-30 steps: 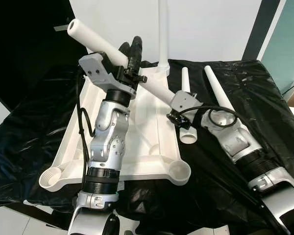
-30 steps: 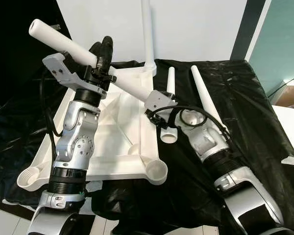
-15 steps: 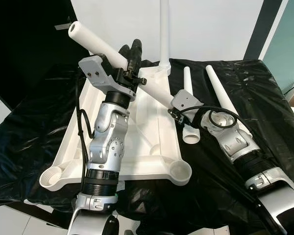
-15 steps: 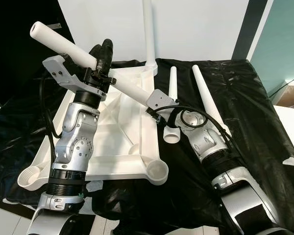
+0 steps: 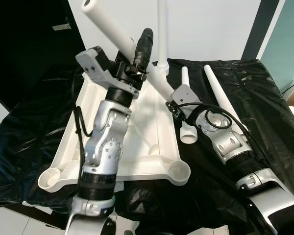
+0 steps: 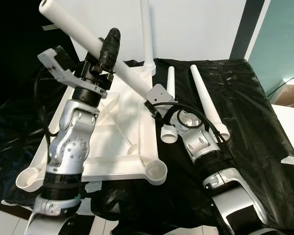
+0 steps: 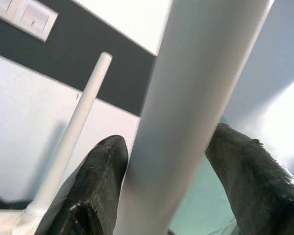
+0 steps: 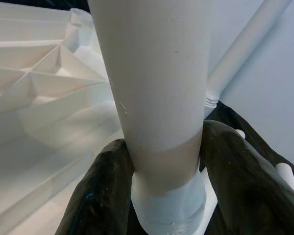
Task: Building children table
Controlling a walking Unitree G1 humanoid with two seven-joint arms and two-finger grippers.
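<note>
A white table top lies upside down on black sheeting, with one white leg standing upright in its far corner socket. I hold a second white leg steeply tilted over the top, its free end high at the upper left. My left gripper is shut around its upper shaft, the leg running between the black fingers. My right gripper is shut on the leg's lower threaded end, just above the top's right side.
Two loose white legs lie on the black sheet right of the top. Open corner sockets sit at the top's near edge. A white wall stands behind.
The held leg has swung to a steeper tilt, with its free end and my left gripper higher. My right gripper has shifted slightly left with the lower end.
</note>
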